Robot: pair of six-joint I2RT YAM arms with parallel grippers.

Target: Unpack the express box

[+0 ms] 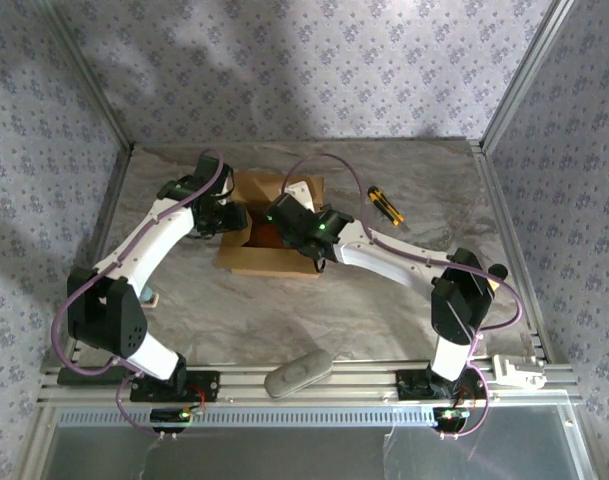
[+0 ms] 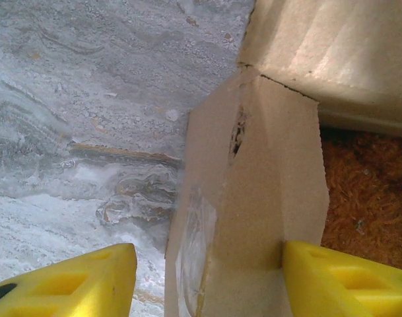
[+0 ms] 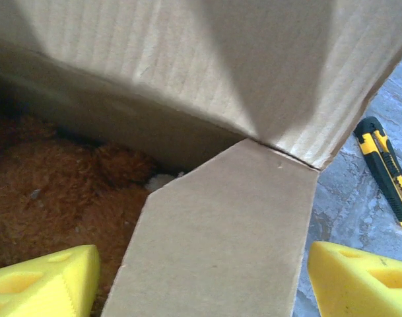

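Yellow fingers [image 3: 42,281] of the right gripper [image 3: 201,277] are standing wide apart, grasping nothing, and are straddling one raised flap [image 3: 220,231] of the express box [image 1: 266,262]. Just beyond and below the inner finger, a fuzzy brown plush toy [image 3: 49,178] is lying inside the box, up and to the left of the fingertips as the wrist camera sees it. So much of the toy is being hidden by cardboard that its long axis cannot be told.

On the opposite side, the left gripper [image 2: 207,277] is likewise spread and empty, its two fingers sitting either side of the left-hand flap [image 2: 267,165], with the marbled table [image 2: 68,99] outside it and the plush showing inside.

From above, the box is sitting mid-table between the two grippers, top flaps open. By my judgement the right gripper is hanging nearer over the opening, so it is better placed to reach down for the toy, while the left one is positioned to press its flap outward. Beyond the box's right side, a yellow-and-black utility knife [image 3: 385,165] is lying on the table.
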